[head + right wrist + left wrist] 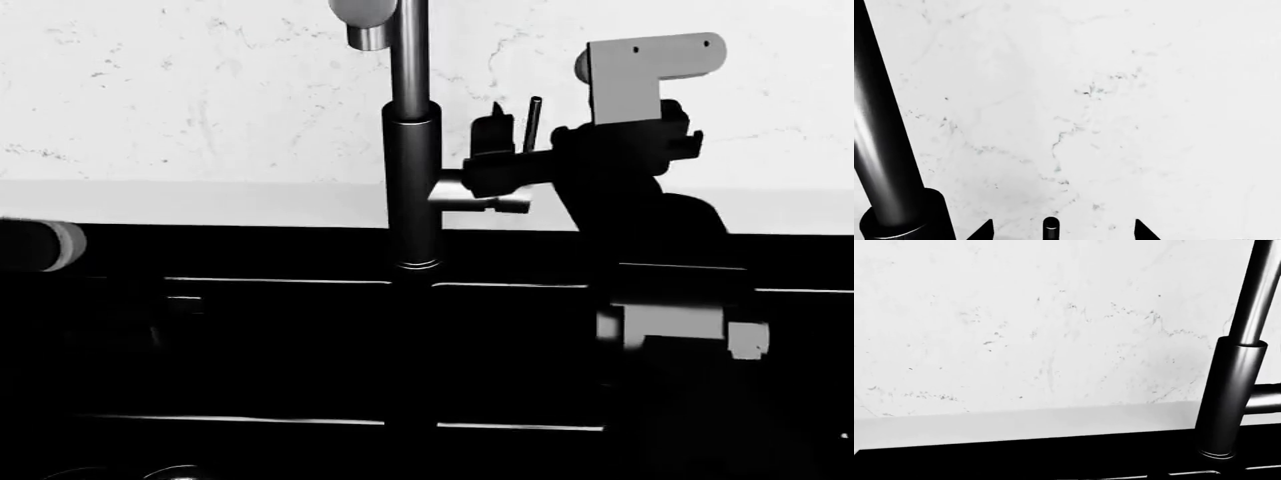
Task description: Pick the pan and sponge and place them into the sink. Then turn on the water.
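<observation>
Head view: the right pincer [514,125] stands at the faucet [411,150], its two dark fingers spread either side of the thin upright lever handle [534,122] without visibly pressing it. Right wrist view: two fingertips [984,231] flank the lever's tip before the white marble wall [1121,100]. The black sink [267,350] lies below, too dark to show its contents. The left pincer's state cannot be told; a rounded arm part [40,245] enters at the left edge.
</observation>
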